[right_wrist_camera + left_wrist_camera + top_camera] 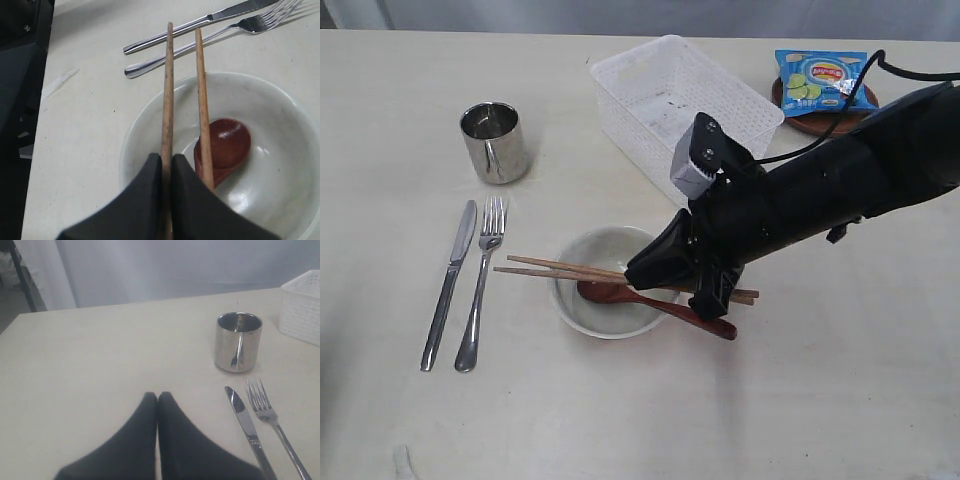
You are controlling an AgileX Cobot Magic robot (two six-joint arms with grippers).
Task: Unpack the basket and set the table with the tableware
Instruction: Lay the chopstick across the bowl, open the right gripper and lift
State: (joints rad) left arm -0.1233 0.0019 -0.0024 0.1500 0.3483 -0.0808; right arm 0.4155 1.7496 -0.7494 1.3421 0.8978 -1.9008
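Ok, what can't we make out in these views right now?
Exterior view: the right fingers cover the held middle stretch of the chopsticks.
Right wrist view: one chopstick is pinched; the fingers hide whether the second is gripped too.
Exterior view: the snack bag covers most of the plate.
Left wrist view: the basket is cut off by the picture's edge; its inside is unseen.

My right end effector (166, 158) has smooth, matt black fingers (135, 200). The two slim wooden chopsticks (560, 268) look bare and dull, the reddish-brown wooden spoon (620, 293) lacquered. The pale whitish round bowl (610, 250) is glossy glazed. The cylindrical steel cup (495, 143), long steel knife (448, 283) and slim steel fork (482, 285) shine mirror-bright. The white rectangular lattice basket (630, 70) is plastic; the pale cream desk (820, 380) is matt, faintly smudged.
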